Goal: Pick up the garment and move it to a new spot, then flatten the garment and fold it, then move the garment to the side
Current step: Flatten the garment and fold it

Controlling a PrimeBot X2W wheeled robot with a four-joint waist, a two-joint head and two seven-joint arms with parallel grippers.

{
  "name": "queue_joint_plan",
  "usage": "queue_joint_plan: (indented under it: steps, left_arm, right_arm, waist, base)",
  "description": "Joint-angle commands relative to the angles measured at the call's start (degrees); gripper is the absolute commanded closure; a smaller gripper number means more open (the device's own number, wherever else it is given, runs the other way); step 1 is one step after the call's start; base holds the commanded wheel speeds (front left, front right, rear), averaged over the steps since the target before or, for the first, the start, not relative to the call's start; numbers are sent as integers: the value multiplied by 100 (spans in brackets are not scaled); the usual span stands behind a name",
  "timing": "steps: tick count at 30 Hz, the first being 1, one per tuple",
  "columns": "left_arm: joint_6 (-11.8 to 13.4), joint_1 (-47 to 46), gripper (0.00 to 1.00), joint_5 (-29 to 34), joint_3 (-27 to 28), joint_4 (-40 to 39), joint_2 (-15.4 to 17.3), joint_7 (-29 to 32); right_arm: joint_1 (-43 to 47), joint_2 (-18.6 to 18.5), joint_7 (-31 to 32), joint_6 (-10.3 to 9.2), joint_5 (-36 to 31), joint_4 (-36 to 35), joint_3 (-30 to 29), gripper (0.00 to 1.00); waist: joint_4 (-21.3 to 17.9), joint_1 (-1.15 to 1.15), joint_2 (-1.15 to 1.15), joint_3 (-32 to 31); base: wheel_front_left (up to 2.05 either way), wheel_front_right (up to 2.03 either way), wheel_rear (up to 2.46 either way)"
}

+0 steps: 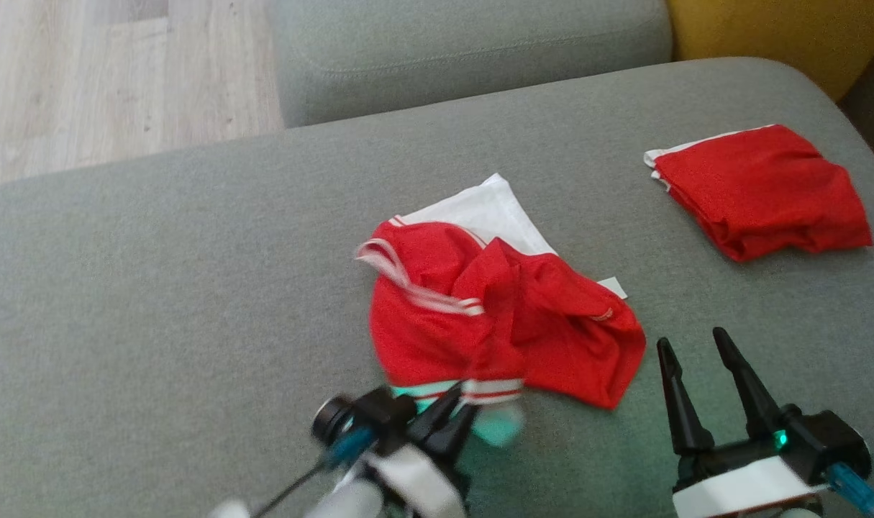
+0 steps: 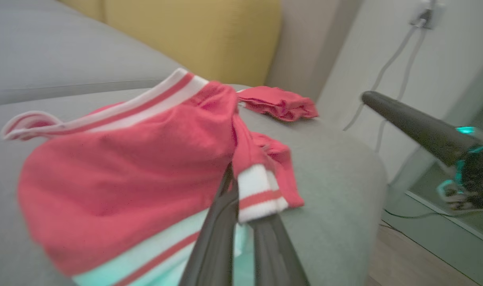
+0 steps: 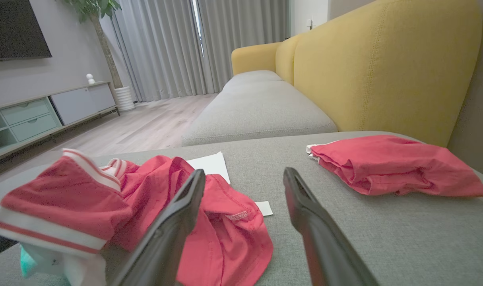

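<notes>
Pinches striped hem of crumpled red garment in closed left hand, mid grey sofa cushion. Holds right hand spread wide and empty, just beside garment's near right edge. Notes folded red cloth near far right corner, yellow backrest behind, pale wood floor, grey curtains, low cabinet beyond.

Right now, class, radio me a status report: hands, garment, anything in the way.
Left hand shut on crumpled red garment, at its striped hem. Right hand open, beside it. Folded red garment lies apart, far right; not obstructing.
</notes>
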Motion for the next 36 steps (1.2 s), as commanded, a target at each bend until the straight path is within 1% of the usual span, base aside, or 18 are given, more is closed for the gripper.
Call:
queue_joint_plan:
  steps: [1, 3, 6, 9, 12, 14, 16, 19, 20, 24, 27, 29, 30, 31, 32, 33, 36]
  left_arm:
    - [-31, -732, 100, -201, -205, -352, 135, 160]
    - [-31, -1222, 100, -489, -548, -594, 273, 391]
    - [-32, -1963, 100, -982, -662, -1013, 480, 676]
    - [-32, -2654, 100, -1418, -524, -1321, 645, 924]
    - [-32, -3262, 100, -1833, -294, -1430, 683, 1052]
    - [-32, -3581, 100, -2026, -108, -1334, 709, 1131]
    - [24, -3766, 100, -2065, -2, -1074, 824, 1292]
    - [235, -3587, 100, -2249, 69, -559, 1039, 1651]
    - [235, -3587, 100, -2249, 69, -559, 1039, 1651]
    - [362, -2830, 100, -2497, -119, 79, 1394, 2207]
    - [484, -2328, 100, -2521, -129, 418, 1610, 2075]
    - [614, -2082, 100, -2458, -49, 570, 1706, 1683]
    - [662, -1948, 87, -2465, 9, 636, 1726, 1478]
    - [718, -1808, 63, -2514, 87, 699, 1735, 1308]
    - [779, -1681, 3, -2543, 162, 746, 1759, 1133]
    - [862, -1570, 0, -2545, 250, 774, 1799, 906]
    - [1159, -1238, 0, -2489, 492, 792, 1936, 207]
  right_arm:
    - [-193, -33, -37, -4, 46, -169, 152, 0]
    - [-181, 9, -37, -4, 43, -164, 172, 0]
    - [-162, 80, -37, -4, 43, -154, 187, 0]
    - [-147, 136, -37, -4, 42, -149, 191, 0]
    - [-150, 176, -37, -4, 37, -145, 207, 0]
    - [-160, 196, -37, -4, 32, -146, 190, 0]
    - [-167, 212, -37, -4, 26, -156, 171, 0]
    - [-171, 230, -37, -4, 20, -171, 162, 0]
    - [-171, 230, -37, -4, 20, -171, 162, 0]
    - [-152, 246, -37, -4, 14, -171, 149, 0]
    - [-187, 245, -37, -4, 17, -182, 173, 0]
    - [-206, 235, -37, -4, 20, -189, 183, 0]
    - [-204, 225, -37, -4, 18, -189, 184, 0]
    - [-195, 216, -37, -4, 17, -193, 177, 0]
    - [-177, 205, -37, -4, 17, -199, 158, 0]
    - [-153, 193, -37, -4, 13, -205, 129, 0]
    - [-78, 154, -37, -4, -4, -214, 76, 0]
  waist:
    - [-60, 0, 0, -77]
    - [-98, 0, 0, -129]
    - [-159, 0, 0, -175]
    - [-211, 0, 0, -176]
    - [-280, 0, 0, -162]
    - [-321, 0, 0, -153]
    - [-347, 0, 0, -141]
    - [-373, 0, 0, -113]
    - [-373, 0, 0, -113]
    - [-372, 0, 0, -45]
    - [-379, 0, 0, 40]
    - [-370, 0, 0, 79]
    - [-359, 0, 0, 84]
    - [-346, 0, 0, 82]
    - [-324, 0, 0, 77]
    - [-295, 0, 0, 71]
    - [-185, 0, 0, 46]
  base:
    - [0, 0, 0]
    - [0, 0, 0]
    - [0, 0, 0]
    - [0, 0, 0]
    - [0, 0, 0]
    - [0, 0, 0]
    - [0, 0, 0]
    - [0, 0, 0]
    - [0, 0, 0]
    - [0, 0, 0]
    - [0, 0, 0]
    - [0, 0, 0]
    - [0, 0, 0]
    - [0, 0, 0]
    - [0, 0, 0]
    - [0, 0, 0]
    - [0, 0, 0]
